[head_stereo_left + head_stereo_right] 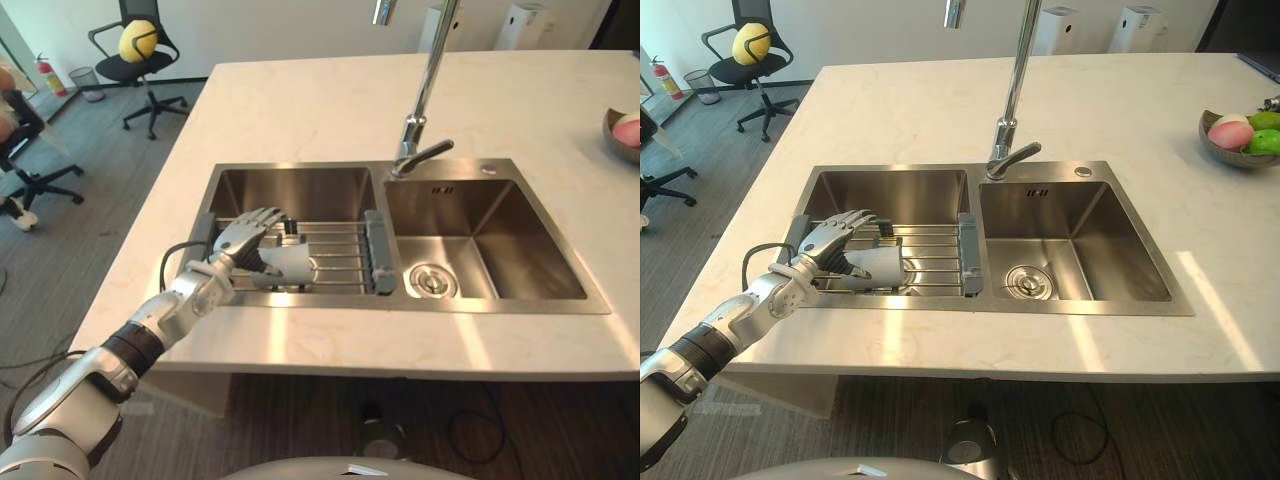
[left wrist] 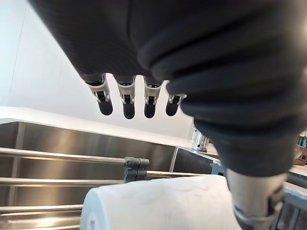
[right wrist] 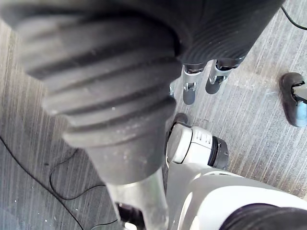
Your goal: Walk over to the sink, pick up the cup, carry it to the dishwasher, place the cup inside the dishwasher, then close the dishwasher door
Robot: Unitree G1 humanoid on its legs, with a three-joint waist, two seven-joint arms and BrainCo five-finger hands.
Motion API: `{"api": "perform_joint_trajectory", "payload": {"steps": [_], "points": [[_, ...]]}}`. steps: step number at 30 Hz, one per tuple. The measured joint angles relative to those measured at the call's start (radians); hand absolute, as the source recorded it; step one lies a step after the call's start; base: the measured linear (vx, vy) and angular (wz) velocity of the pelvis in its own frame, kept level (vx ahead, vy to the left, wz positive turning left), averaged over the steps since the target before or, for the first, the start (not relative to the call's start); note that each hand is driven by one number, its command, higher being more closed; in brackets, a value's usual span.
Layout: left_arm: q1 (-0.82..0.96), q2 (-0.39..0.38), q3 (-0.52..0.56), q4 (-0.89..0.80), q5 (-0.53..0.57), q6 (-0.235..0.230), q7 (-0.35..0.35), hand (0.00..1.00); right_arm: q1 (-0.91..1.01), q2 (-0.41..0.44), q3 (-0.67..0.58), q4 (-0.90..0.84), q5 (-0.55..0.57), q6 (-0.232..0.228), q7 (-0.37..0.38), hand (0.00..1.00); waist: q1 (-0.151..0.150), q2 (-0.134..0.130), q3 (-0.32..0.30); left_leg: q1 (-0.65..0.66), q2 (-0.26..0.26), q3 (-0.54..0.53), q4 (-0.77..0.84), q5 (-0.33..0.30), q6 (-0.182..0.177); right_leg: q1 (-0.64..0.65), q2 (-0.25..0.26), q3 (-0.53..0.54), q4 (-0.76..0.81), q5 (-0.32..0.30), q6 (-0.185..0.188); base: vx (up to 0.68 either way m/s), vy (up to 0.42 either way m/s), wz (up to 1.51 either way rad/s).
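Left eye view: I'm at the grab step, and the cup isn't lifted yet.
My left hand [image 1: 238, 240]: left of the faucet [image 1: 420, 125] and nearer me. Fingers are wide and straight over the cup, thumb beside it, nothing gripped.
Cup [image 1: 292, 265]: lying on its side on the rack [image 1: 340, 255], left of the faucet, right under my fingers.
How I'd do it: drop lower, wrap round the body and squeeze before lifting. I reckon it could roll on those wires.
My right hand [image 3: 190, 91]: hanging loose over the floor, idle.

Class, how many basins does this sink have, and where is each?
2. The left basin holds the rack with the cup on it; the right basin, beside it, has the drain.
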Motion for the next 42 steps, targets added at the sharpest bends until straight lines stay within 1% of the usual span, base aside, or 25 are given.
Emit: {"api": "perform_joint_trajectory", "payload": {"steps": [1, 4, 6, 8, 10, 11, 13, 16, 19, 21, 23, 27, 34, 35, 37, 42], "points": [[-0.002, -0.005, 0.0, 0.015, 0.018, 0.005, -0.011, 0.0, 0.003, 0.0, -0.002, 0.0, 0.0, 0.0, 0.0, 0.0, -0.002, 0.0, 0.0, 0.0, 0.0, 0.004, 0.0, 0.0, 0.0, -0.004, 0.0, 0.001, 0.0, 0.0, 0.0, -0.01, 0.001, -0.07], [-0.009, -0.014, -0.004, 0.044, 0.02, -0.005, -0.036, 0.0, 0.006, 0.0, -0.008, 0.0, -0.001, 0.0, 0.0, 0.0, -0.005, 0.0, 0.0, 0.0, 0.0, 0.007, 0.0, 0.0, 0.0, -0.006, 0.0, 0.003, 0.0, 0.0, 0.0, -0.01, 0.0, -0.03], [-0.012, -0.016, -0.024, 0.058, 0.028, -0.023, -0.057, 0.0, 0.006, 0.0, -0.008, -0.001, -0.001, 0.0, -0.002, 0.0, -0.007, 0.0, 0.0, 0.0, -0.001, 0.011, 0.0, 0.0, 0.0, -0.007, 0.0, 0.006, 0.0, 0.001, 0.001, -0.01, 0.003, -0.04], [-0.012, -0.024, -0.036, 0.078, 0.059, -0.033, -0.071, 0.0, 0.006, 0.001, -0.012, -0.001, -0.001, 0.0, -0.002, 0.0, -0.007, 0.0, 0.0, 0.002, -0.002, 0.015, -0.001, 0.0, 0.0, -0.009, 0.001, 0.011, 0.001, 0.001, 0.001, -0.01, 0.007, -0.07], [-0.012, -0.03, -0.043, 0.092, 0.062, -0.032, -0.078, 0.0, 0.006, 0.001, -0.021, -0.001, -0.001, -0.001, -0.002, 0.0, -0.007, 0.0, 0.0, 0.004, -0.003, 0.022, -0.001, 0.0, -0.001, -0.011, 0.001, 0.016, 0.001, 0.002, 0.001, -0.01, 0.009, -0.09], [-0.013, -0.037, -0.043, 0.104, 0.07, -0.029, -0.079, 0.0, 0.007, 0.001, -0.024, -0.001, -0.001, -0.001, -0.002, 0.0, -0.007, 0.0, 0.0, 0.005, -0.004, 0.026, -0.001, -0.001, -0.001, -0.012, 0.002, 0.02, 0.0, 0.007, 0.008, -0.01, 0.005, -0.06], [-0.02, -0.04, -0.045, 0.118, 0.096, -0.026, -0.079, 0.0, 0.007, 0.001, -0.024, -0.002, -0.001, -0.001, -0.002, 0.0, -0.008, 0.0, 0.0, 0.007, -0.004, 0.03, -0.001, -0.001, -0.001, -0.012, 0.002, 0.022, 0.0, 0.008, 0.008, -0.01, 0.006, -0.05], [-0.025, -0.046, -0.052, 0.129, 0.102, -0.025, -0.08, 0.0, 0.007, 0.001, -0.023, -0.002, -0.001, 0.002, -0.003, 0.0, -0.009, 0.001, 0.0, 0.009, -0.004, 0.034, -0.001, -0.001, -0.002, -0.012, 0.003, 0.025, 0.0, 0.009, 0.008, -0.01, 0.004, -0.03], [-0.04, -0.059, -0.055, 0.157, 0.111, -0.021, -0.102, 0.0, 0.007, 0.001, -0.018, -0.002, -0.001, 0.004, -0.005, 0.0, -0.009, 0.003, -0.002, 0.01, -0.005, 0.037, 0.0, -0.001, -0.002, -0.012, 0.002, 0.026, 0.0, 0.01, 0.009, 0.0, 0.0, 0.0], [-0.044, -0.068, -0.055, 0.167, 0.128, -0.016, -0.117, 0.0, 0.007, 0.001, -0.017, -0.002, -0.001, 0.008, -0.005, 0.0, -0.01, 0.005, -0.003, 0.011, -0.004, 0.039, 0.0, -0.001, -0.002, -0.012, 0.002, 0.027, 0.0, 0.011, 0.009, 0.0, 0.0, 0.0], [-0.052, -0.085, -0.055, 0.181, 0.129, 0.012, -0.154, 0.0, 0.007, -0.002, -0.015, -0.002, -0.002, 0.022, -0.018, 0.0, -0.011, 0.007, -0.005, 0.011, -0.004, 0.04, 0.0, -0.001, -0.002, -0.012, 0.002, 0.027, 0.0, 0.011, 0.009, 0.0, 0.0, 0.0], [-0.057, -0.11, -0.05, 0.198, 0.132, 0.037, -0.187, 0.0, 0.007, -0.004, -0.014, -0.003, -0.009, 0.022, -0.024, 0.0, -0.014, 0.01, -0.006, 0.013, -0.004, 0.046, 0.0, -0.001, -0.003, -0.012, 0.002, 0.029, -0.001, 0.012, 0.01, 0.0, 0.002, -0.01], [-0.086, -0.162, -0.034, 0.241, 0.125, 0.075, -0.285, 0.0, 0.007, -0.007, 0.011, -0.004, -0.011, 0.022, -0.027, 0.0, -0.017, 0.008, -0.006, 0.025, -0.003, 0.063, -0.003, -0.005, -0.008, -0.005, 0.002, 0.038, -0.003, 0.012, 0.01, -0.01, 0.008, -0.03], [-0.092, -0.164, -0.035, 0.248, 0.12, 0.081, -0.305, 1.0, 0.005, -0.008, 0.018, -0.006, -0.011, 0.022, -0.033, 0.0, -0.018, 0.01, -0.008, 0.029, -0.004, 0.066, -0.006, -0.005, -0.008, -0.005, 0.003, 0.04, -0.003, 0.012, 0.01, 0.0, 0.017, -0.05], [-0.103, -0.165, -0.037, 0.256, 0.117, 0.079, -0.324, 1.0, 0.004, -0.007, 0.021, -0.008, -0.011, 0.023, -0.041, 0.0, -0.021, 0.011, -0.008, 0.03, -0.005, 0.068, -0.007, -0.005, -0.008, -0.005, 0.002, 0.043, -0.003, 0.013, 0.01, 0.0, 0.008, -0.02], [-0.128, -0.167, -0.04, 0.285, 0.096, 0.047, -0.354, 1.0, 0.004, -0.008, 0.021, -0.01, -0.012, 0.025, -0.043, 0.0, -0.027, 0.011, -0.008, 0.03, -0.005, 0.069, -0.007, -0.005, -0.008, -0.005, 0.002, 0.043, -0.003, 0.012, 0.011, 0.0, 0.0, 0.0]]}}
